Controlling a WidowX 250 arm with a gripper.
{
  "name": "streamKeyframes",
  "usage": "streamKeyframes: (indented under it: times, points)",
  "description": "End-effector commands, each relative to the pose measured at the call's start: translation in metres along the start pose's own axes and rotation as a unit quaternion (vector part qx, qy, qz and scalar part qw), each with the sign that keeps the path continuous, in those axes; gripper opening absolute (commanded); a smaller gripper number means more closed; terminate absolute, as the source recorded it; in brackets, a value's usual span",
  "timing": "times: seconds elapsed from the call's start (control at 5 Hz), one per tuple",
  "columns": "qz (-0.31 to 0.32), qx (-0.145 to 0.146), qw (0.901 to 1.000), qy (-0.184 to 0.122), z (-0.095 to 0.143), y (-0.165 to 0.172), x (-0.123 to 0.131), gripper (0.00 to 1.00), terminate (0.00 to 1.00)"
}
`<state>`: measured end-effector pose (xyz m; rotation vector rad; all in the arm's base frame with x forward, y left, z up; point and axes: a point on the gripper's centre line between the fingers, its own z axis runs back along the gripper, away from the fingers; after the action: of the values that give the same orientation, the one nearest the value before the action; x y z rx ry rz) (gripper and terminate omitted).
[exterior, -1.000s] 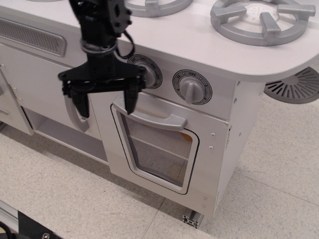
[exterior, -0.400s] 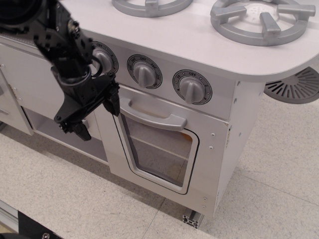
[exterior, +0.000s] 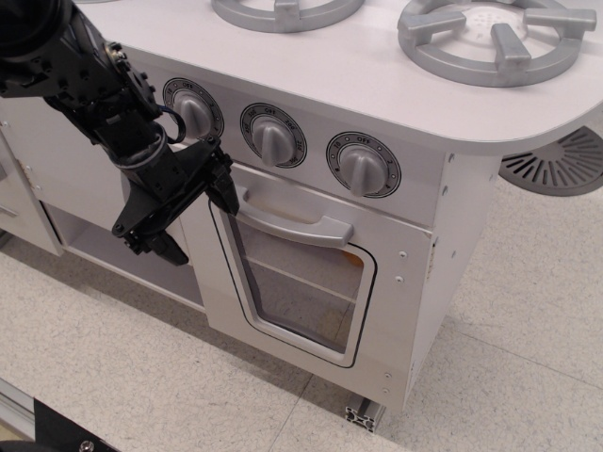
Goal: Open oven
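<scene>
With the white toy oven door with rounded clear window [exterior: 300,282] shut below the grey knobs [exterior: 273,137], the black tool [exterior: 196,218], fingers apart at the left end of the grey bar handle [exterior: 292,224], risks slipping off sideways.

**Layout of the toy kitchen front**

The white oven [exterior: 311,282] with its rounded clear window is set in the front face of the toy kitchen, below the grey-white countertop [exterior: 377,75]. A wide grey bar handle [exterior: 287,226] is placed across the top of the door. Three round grey knobs [exterior: 273,137] are lined up in a row just above it. Two grey ring burners [exterior: 495,38] are seated on the countertop behind. The black end effector [exterior: 188,212] is positioned at the left end of the handle, before the oven's left edge.
</scene>
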<state>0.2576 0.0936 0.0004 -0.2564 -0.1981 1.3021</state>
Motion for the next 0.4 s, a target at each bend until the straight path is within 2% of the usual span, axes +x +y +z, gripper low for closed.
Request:
streamKeyframes:
  times: [0.0,0.2]
  points:
    - [-0.004,-0.024,0.9997,-0.009,-0.002,-0.023,-0.002,1.0,0.0]
    - [-0.007,-0.019,0.9996,-0.019,-0.015,-0.028,-0.007,1.0,0.0]
